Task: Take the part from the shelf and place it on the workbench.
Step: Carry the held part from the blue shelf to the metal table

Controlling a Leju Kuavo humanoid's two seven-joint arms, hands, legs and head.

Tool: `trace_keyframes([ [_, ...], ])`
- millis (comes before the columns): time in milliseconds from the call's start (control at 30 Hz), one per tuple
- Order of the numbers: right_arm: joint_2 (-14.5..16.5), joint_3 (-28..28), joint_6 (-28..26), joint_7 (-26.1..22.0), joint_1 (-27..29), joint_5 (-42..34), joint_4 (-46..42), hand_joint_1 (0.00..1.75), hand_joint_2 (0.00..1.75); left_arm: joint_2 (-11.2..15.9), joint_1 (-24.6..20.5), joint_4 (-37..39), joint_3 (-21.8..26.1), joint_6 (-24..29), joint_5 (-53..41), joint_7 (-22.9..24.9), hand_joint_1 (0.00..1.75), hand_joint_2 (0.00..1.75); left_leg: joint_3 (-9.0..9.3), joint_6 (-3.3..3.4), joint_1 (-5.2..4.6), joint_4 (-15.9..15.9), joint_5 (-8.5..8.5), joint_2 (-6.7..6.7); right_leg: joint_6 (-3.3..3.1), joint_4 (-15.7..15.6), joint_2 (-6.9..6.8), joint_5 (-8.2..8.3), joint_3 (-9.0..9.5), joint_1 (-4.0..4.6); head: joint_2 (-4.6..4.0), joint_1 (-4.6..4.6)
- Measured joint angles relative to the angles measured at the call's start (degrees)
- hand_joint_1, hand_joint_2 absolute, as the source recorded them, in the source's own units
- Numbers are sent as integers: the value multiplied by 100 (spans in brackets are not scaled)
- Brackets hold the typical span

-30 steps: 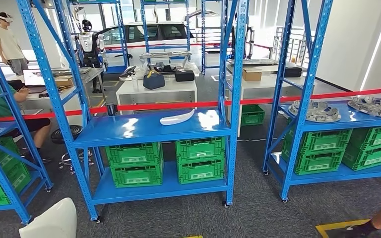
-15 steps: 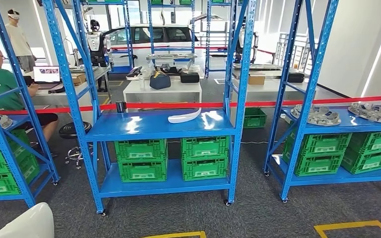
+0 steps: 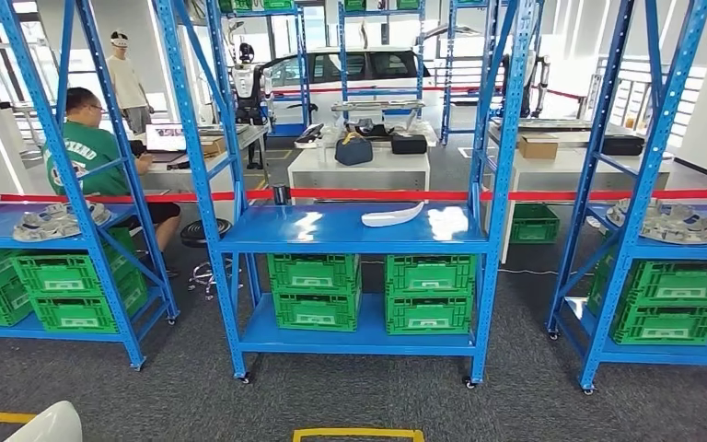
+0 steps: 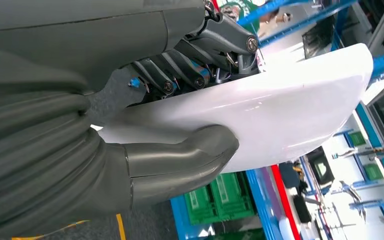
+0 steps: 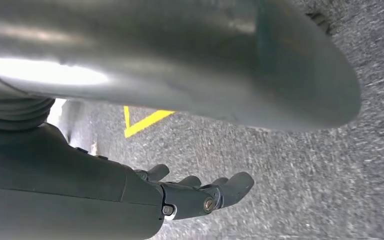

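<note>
- The left robot hand (image 4: 180,115) grips a white moulded part (image 4: 280,115), with the thick grey thumb (image 4: 190,155) pressed against one face and the darker fingers (image 4: 180,70) wrapped over the opposite face.
- In the head view a corner of this white part (image 3: 46,425) shows at the lower left, low in front of the robot's body.
- The right robot hand (image 5: 195,192) hangs above grey carpet (image 5: 330,190) with nothing in it; its fingers are loosely curled, and a yellow floor marking (image 5: 145,122) lies on the carpet beyond it.
- Ahead of the left robot hand stands a blue shelf (image 3: 350,230), and a second white curved piece (image 3: 391,217) lies on its upper board, well apart from the held part.
- The dark head of a barrier post shows behind the back left of that same board.
- Four green crates (image 3: 373,293) sit in two stacks on the shelf's lower board.
- Blue uprights (image 3: 497,184) and a red barrier tape (image 3: 377,194) behind the shelf run between the robot and a white surface (image 3: 359,166) carrying dark bags.
- Another blue shelf to the left holds a grey cast piece (image 3: 60,221) and more green crates (image 3: 64,290).
- A blue shelf to the right carries a similar grey cast piece (image 3: 667,221) above green crates (image 3: 672,295).
- A seated person in a green shirt (image 3: 87,152) works at a laptop (image 3: 166,138) beyond the tape, and another person (image 3: 129,83) stands further back.
- A white car (image 3: 350,66) is parked at the far end.
</note>
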Motion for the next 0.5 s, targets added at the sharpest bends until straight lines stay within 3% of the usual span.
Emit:
trace_keyframes([
  [67, -17, -1, -14, -8, -5, -2, -1, 0, 0, 2, -19, 9, -4, 13, -2, 1, 175, 175, 329, 77, -31, -605, 161, 209, 60, 13, -95, 13, 4, 26, 0, 7],
  [100, -25, -2, -20, -13, -10, -4, -2, 0, 0, 5, -28, 15, -6, 20, -2, 4, 175, 175, 353, 131, -53, -701, 158, 248, 96, 17, -140, 21, 7, 40, 0, 10],
  [167, -28, -11, -19, -59, -20, -43, -2, 0, 0, 14, -24, 20, -9, 30, 19, 4, 175, 175, 296, 249, -65, -719, 174, 144, 177, 21, -221, 24, 14, 45, 0, 15],
  [233, -36, -27, 14, -121, -17, -64, -2, 0, 0, 20, -26, 6, -30, 12, 140, -78, 175, 175, 267, 341, -51, -730, 228, 19, 249, 199, -36, -132, -58, 27, 0, 21],
  [300, -46, -35, 51, -164, 3, -33, -2, 0, 0, 21, -69, -9, -100, 0, 284, -138, 175, 175, 207, 412, -57, -723, 286, -111, 272, 832, 285, -528, -330, 24, 0, 29],
  [367, -55, -35, 61, -223, 19, -26, -2, 0, 0, 17, -103, -7, -201, 60, 323, -124, 175, 175, 133, 444, -87, -696, 323, -264, 250, 1563, 401, -838, -656, 51, 0, 34],
  [400, -61, -35, 55, -250, 18, -31, -2, 0, 0, 11, -107, -5, -245, 109, 329, -129, 175, 175, 105, 448, -103, -679, 335, -340, 226, 1692, 414, -835, -711, 67, 0, 35],
  [433, -66, -35, 46, -266, 15, -34, -2, 0, 0, 3, -117, -5, -275, 147, 357, -133, 175, 175, 84, 449, -116, -658, 343, -420, 193, 1580, 429, -717, -650, 83, 0, 36],
  [500, -79, -35, 22, -266, 4, -29, -2, 0, 0, -22, -169, -11, -332, 183, 413, -137, 175, 175, 56, 441, -130, -613, 353, -569, 103, 821, 585, -347, -257, 110, 0, 35],
])
